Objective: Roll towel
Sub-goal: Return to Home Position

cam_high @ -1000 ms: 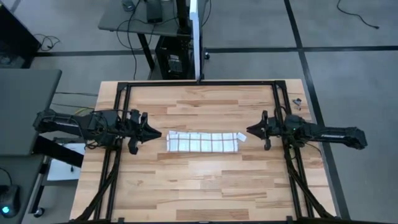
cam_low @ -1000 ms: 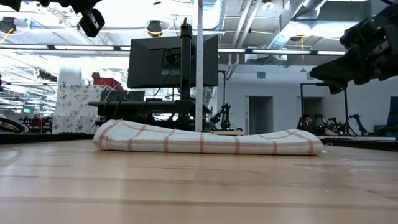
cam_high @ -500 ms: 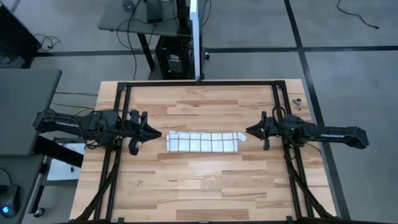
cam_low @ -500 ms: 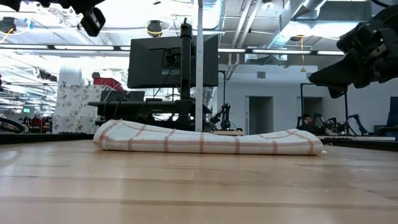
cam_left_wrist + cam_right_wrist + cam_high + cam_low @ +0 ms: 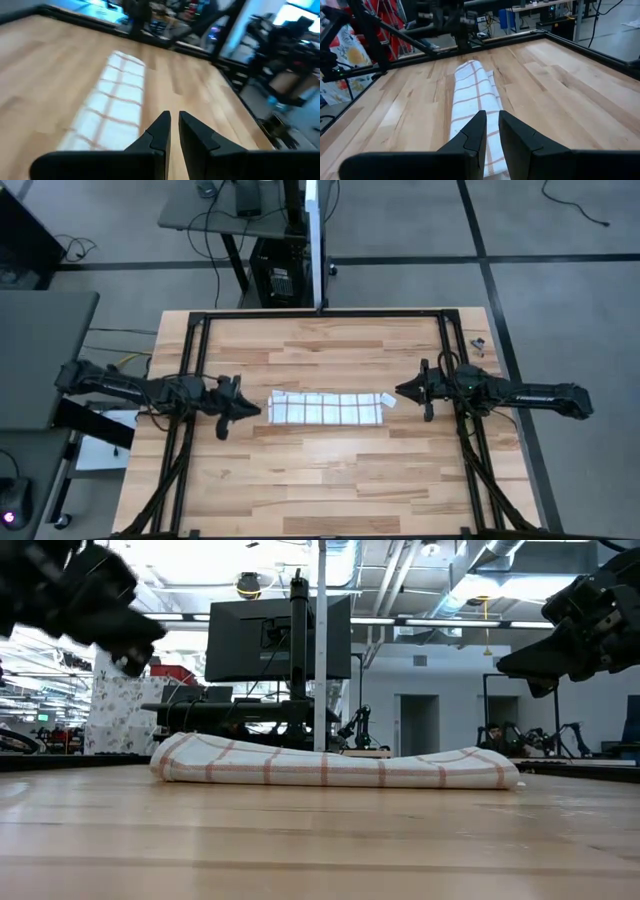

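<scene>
A pale wooden plank surface (image 5: 320, 480) sits inside a black metal frame (image 5: 320, 313). Beyond its far edge stand a dark flat monitor on a post (image 5: 280, 638) and a slim white upright pole (image 5: 320, 640). A small dark bit of hardware (image 5: 478, 343) lies at the far right corner, well apart from everything else.

The thin white cloth towel with red-brown grid lines (image 5: 325, 408) lies in the middle of the surface as a long, low roll, its length running from one arm toward the other. Its small white tag (image 5: 388, 400) pokes out at the right end.

The left claw (image 5: 252, 409) hangs just off the roll's left end, raised above the wood and pointing along the roll, with only a strip of bare plank between them. Its two dark fingers (image 5: 159, 131) are drawn nearly together with a slim gap, gripping nothing.

The right claw (image 5: 402, 390) is near the tag end, also lifted clear of the surface and a touch toward the far side of the roll's line. Its fingers (image 5: 474, 131) are likewise narrow and empty, aimed down the length of the towel.
</scene>
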Controlling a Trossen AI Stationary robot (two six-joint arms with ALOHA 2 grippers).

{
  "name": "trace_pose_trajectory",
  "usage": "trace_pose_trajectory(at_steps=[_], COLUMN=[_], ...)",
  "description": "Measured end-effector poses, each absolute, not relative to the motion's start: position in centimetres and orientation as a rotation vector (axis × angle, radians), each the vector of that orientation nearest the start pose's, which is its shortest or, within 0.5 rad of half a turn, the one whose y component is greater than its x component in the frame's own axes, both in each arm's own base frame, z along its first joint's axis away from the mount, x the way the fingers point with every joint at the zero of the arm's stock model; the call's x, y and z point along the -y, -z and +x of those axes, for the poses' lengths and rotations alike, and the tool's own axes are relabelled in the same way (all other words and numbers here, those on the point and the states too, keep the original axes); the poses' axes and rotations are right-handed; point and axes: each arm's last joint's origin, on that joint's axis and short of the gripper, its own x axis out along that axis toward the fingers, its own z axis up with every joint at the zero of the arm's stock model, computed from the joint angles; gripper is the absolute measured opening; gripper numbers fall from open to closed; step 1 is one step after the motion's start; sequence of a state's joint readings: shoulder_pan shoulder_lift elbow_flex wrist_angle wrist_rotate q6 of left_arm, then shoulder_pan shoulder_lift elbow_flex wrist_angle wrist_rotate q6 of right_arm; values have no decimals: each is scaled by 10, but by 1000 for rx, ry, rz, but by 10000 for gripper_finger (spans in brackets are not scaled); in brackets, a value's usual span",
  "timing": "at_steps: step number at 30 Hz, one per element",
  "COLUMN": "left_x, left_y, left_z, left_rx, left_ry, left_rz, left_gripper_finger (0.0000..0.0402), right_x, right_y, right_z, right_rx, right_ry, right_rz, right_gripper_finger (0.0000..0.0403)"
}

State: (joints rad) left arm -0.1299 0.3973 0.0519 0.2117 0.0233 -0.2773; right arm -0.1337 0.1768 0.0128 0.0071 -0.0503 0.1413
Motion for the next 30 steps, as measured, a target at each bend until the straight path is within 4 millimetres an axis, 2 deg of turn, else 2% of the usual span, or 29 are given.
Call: trace_pose_trajectory(at_steps=[2,6,9,14,30], left_x=[17,17,14,7,6], left_y=[-159,-162,-164,-168,-167], left_z=[117,109,104,97,97], left_rx=[-141,-113,-49,21,11], left_ry=[166,220,179,79,65], left_rz=[-252,-131,-52,-38,-41], left_gripper_finger=[22,22,22,22,22], right_x=[13,13,13,13,13], right_y=[-154,-154,-154,-154,-154], right_z=[106,106,106,106,106], right_rx=[-150,-149,-147,-145,-144], right_ry=[94,94,94,93,93], right_rz=[155,155,155,154,154], right_gripper_finger=[45,45,45,45,45])
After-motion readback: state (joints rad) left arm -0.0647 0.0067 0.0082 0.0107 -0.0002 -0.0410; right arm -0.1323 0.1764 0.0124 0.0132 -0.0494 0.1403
